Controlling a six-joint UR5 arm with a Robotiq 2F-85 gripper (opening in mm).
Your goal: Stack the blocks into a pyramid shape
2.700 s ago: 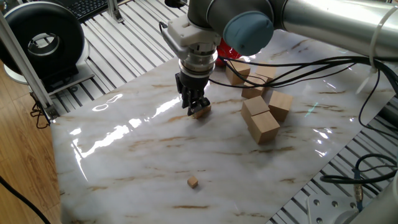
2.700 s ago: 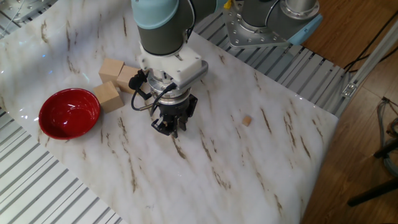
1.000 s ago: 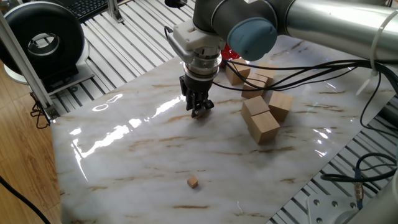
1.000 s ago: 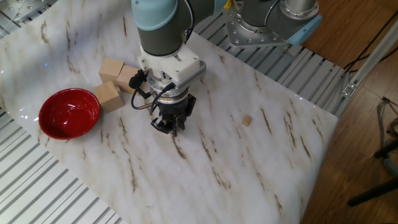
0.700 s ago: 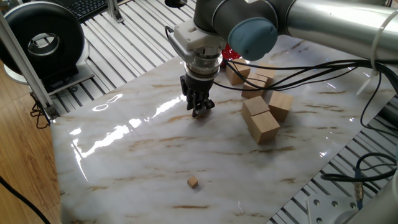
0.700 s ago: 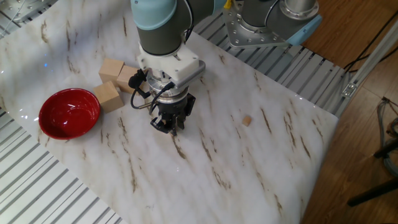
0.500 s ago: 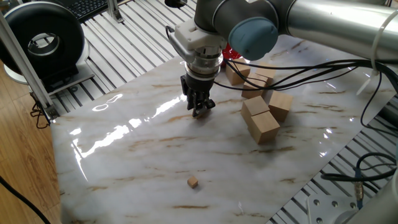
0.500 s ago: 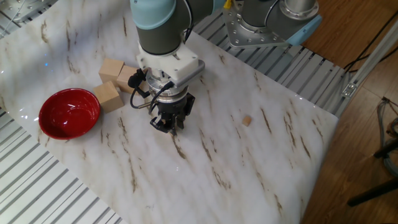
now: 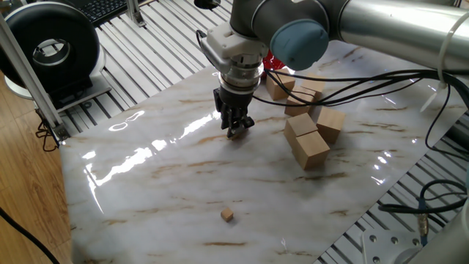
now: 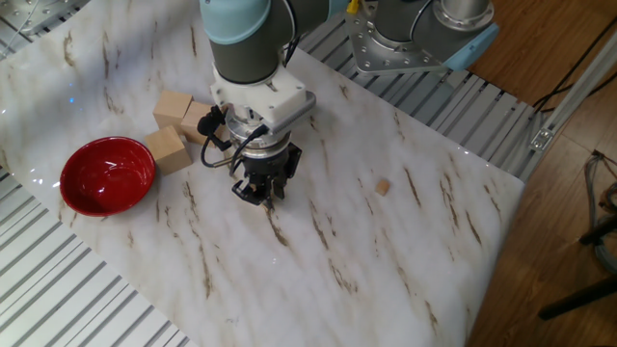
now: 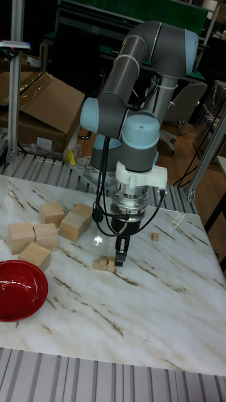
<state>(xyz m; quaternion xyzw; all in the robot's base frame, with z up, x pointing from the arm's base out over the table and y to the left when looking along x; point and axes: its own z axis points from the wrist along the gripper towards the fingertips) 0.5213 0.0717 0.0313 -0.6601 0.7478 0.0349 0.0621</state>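
My gripper (image 11: 118, 259) is down at the marble table, at the right end of a small cluster of tiny tan blocks (image 11: 103, 262). Two of them lie side by side with one on top, a small stepped pile. The fingers stand close together and look shut on the block at that end. In the two fixed views the gripper (image 9: 235, 132) (image 10: 260, 193) hides the cluster. A single tiny block (image 9: 228, 215) (image 10: 383, 187) (image 11: 154, 237) lies alone on the marble, well apart from the gripper.
Several large pale wooden blocks (image 9: 308, 139) (image 10: 170, 148) (image 11: 36, 239) sit in a group near the gripper. A red bowl (image 10: 108, 175) (image 11: 19, 290) rests beside them. Cables hang from the arm over the large blocks (image 9: 352, 77). Ribbed metal borders the marble slab (image 10: 58, 289).
The gripper has shifted a little along the table at the same low height. The lone tiny block and the large blocks have not moved.
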